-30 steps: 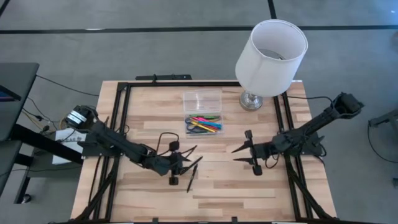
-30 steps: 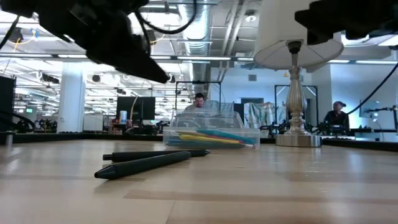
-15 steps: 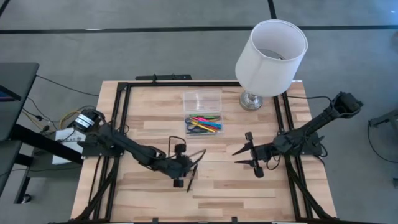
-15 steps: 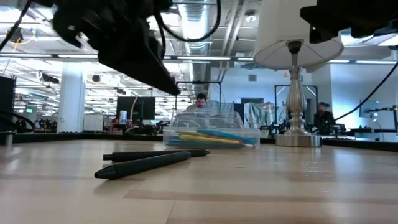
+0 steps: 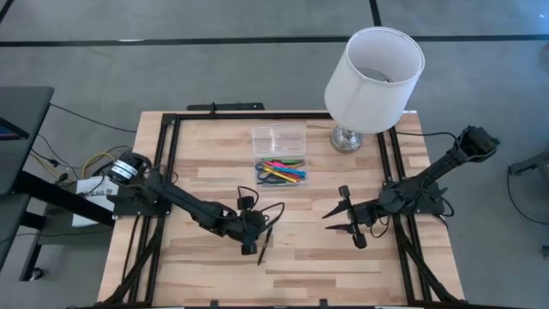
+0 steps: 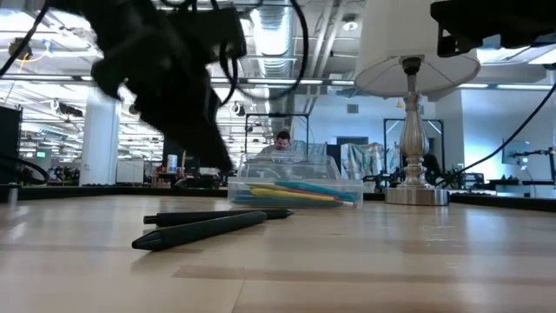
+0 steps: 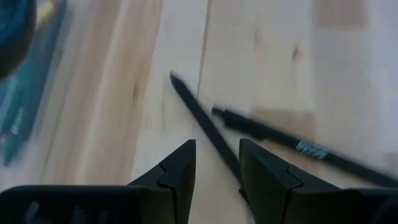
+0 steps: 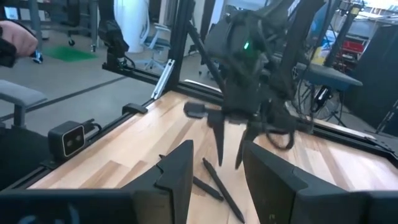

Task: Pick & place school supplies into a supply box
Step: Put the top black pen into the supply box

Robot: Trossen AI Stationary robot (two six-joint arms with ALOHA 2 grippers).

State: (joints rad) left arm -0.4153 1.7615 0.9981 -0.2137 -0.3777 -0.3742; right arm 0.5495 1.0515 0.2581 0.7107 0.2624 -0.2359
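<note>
The left gripper (image 5: 260,233) hangs low over the front middle of the pale wooden table (image 5: 197,163), its two dark fingers (image 7: 180,171) parted a moderate way and holding nothing. In the left wrist view the fingers point down toward two thin black pens (image 7: 205,134) that lie on the wood; one pen runs into the gap between the fingertips, but whether the fingers touch it cannot be told. In the high view the pens (image 5: 264,245) show as a dark sliver just beside this gripper. In the low view the two pens (image 6: 204,228) lie flat near the table's front, crossing close to each other at a shallow angle.

Behind them, toward the middle of the table, sits the small clear plastic rectangular supply box (image 5: 280,171), holding a bundle of coloured pens, pink markers and blue-handled scissors (image 5: 279,168). Touching its far side lies a clear plastic lid (image 5: 279,138), tilted up off the wood. In the low view the box (image 6: 294,185) stands well beyond the black pens.

To the right of the box stands a lamp with a large white shade (image 5: 375,77) on a silver base (image 5: 346,139), near the table's far right corner.

The right gripper (image 5: 337,220) hovers over the right part of the table, well apart from the pens, its fingers parted a moderate way and empty, pointing toward the left arm.
</note>
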